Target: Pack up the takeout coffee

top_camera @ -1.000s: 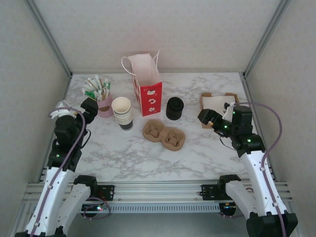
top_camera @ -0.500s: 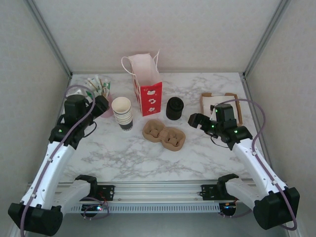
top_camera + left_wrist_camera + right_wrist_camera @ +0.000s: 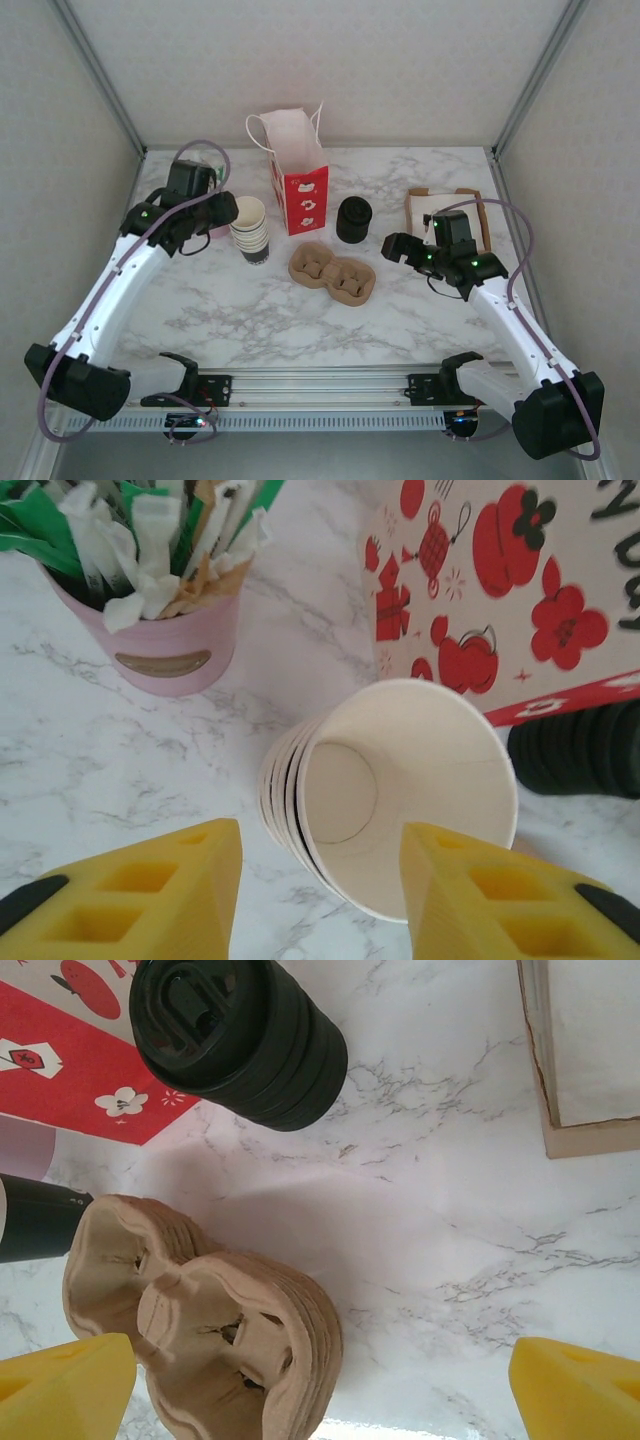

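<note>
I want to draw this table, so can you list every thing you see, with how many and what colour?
gift bag: one, red and white, back middle
paper cups: one stack, cream with a dark bottom, left of the bag
lids: one stack, black, right of the bag
cup carriers: one stack, brown, in front of the bag
pot of packets: one, pink, back left
box: one, brown cardboard, right side
table: one, white marble with grey veins
left gripper: one, yellow pads, open, at the cup stack
right gripper: one, yellow pads, open, right of the carriers
</note>
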You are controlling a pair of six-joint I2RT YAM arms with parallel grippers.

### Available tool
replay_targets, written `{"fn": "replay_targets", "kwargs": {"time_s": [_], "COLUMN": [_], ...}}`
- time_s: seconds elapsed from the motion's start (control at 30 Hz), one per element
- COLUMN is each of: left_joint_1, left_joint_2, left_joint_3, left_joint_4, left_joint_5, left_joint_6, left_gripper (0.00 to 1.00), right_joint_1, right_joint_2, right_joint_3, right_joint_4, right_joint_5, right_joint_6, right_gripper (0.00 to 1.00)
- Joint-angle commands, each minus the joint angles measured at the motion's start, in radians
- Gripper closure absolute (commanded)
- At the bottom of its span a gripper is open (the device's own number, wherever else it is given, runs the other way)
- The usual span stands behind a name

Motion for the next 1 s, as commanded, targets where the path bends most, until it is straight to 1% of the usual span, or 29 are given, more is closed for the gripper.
{"fn": "replay_targets", "kwargs": {"time_s": [0.0, 0.13, 0.27, 0.43, 0.67, 0.97], "left_joint_1": [-0.026, -0.030, -0.029, -0.028, -0.027, -0.026], "left_joint_2": [0.048, 0.087, 0.117, 0.160, 0.180, 0.190], "left_joint_3": [0.052, 0.072, 0.079, 0.084, 0.085, 0.105], "left_joint_4": [-0.096, -0.103, -0.093, -0.090, -0.085, -0.092], "left_joint_5": [-0.055, -0.083, -0.062, -0.063, -0.075, -0.082], "left_joint_6": [0.045, 0.048, 0.054, 0.054, 0.052, 0.054], "left_gripper": [0.58, 0.59, 0.59, 0.70, 0.78, 0.92], "right_joint_1": [0.008, 0.007, 0.008, 0.007, 0.006, 0.007], "right_joint_2": [-0.005, -0.012, -0.020, -0.040, -0.056, -0.056], "right_joint_3": [0.000, 0.000, -0.005, -0.016, -0.016, -0.018], "right_joint_4": [-0.018, -0.021, -0.021, -0.016, -0.029, -0.025], "right_joint_5": [-0.010, -0.011, -0.018, -0.035, -0.034, -0.035], "right_joint_6": [-0.020, -0.024, -0.030, -0.033, -0.042, -0.046], "right_gripper": [0.04, 0.05, 0.07, 0.08, 0.09, 0.10]}}
